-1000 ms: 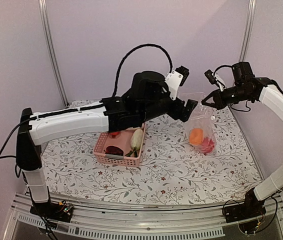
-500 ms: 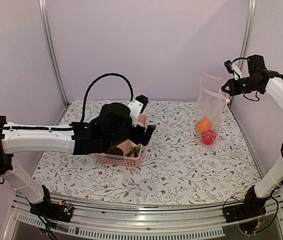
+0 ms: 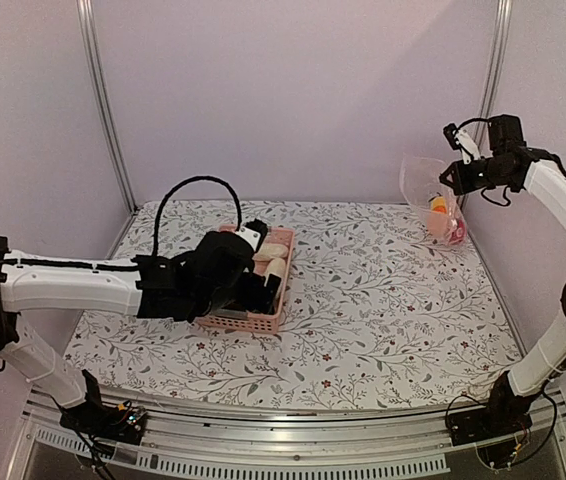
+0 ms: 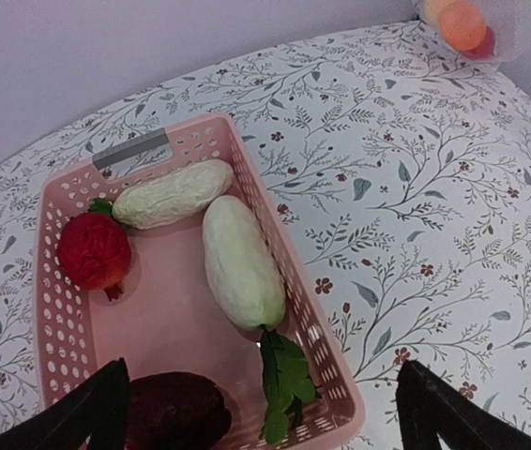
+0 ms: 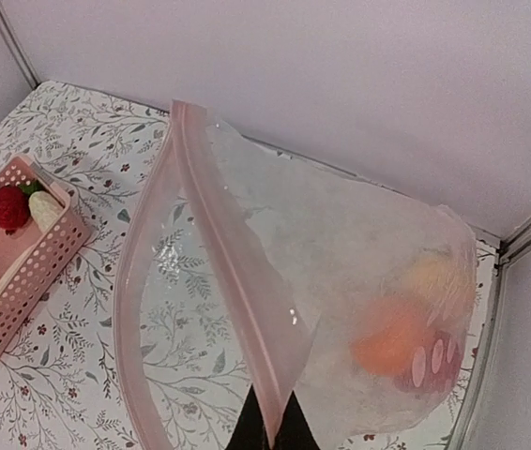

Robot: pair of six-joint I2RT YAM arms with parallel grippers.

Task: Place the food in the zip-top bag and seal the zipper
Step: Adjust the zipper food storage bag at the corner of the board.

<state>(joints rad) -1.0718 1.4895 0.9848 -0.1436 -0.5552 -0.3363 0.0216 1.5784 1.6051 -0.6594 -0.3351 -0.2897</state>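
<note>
R hand [image 5: 267, 427] pinching zip-top bag [image 5: 341, 272] by its zipper [image 5: 211, 202], holding it up well right of pink basket [image 4: 144, 148].
L hand [image 4: 265, 424] hovering, fingers spread, over basket's near end; lying in basket: 2 white radishes [image 4: 240, 262], red berry [image 4: 94, 251], maroon piece [image 4: 176, 408]; orange [image 5: 387, 339], lemon [image 5: 439, 279] & red piece [image 5: 427, 367] sitting in bag.

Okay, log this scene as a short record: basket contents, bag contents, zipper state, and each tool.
basket contents: pink basket holds smooth white radish, wrinkled white radish, red fruit, dark maroon piece
bag contents: zip-top bag holds orange piece, yellow piece, red piece
zipper: unsealed, mouth gaping
left tool: open, empty, over the basket
right tool: shut on the bag's mouth edge
</note>
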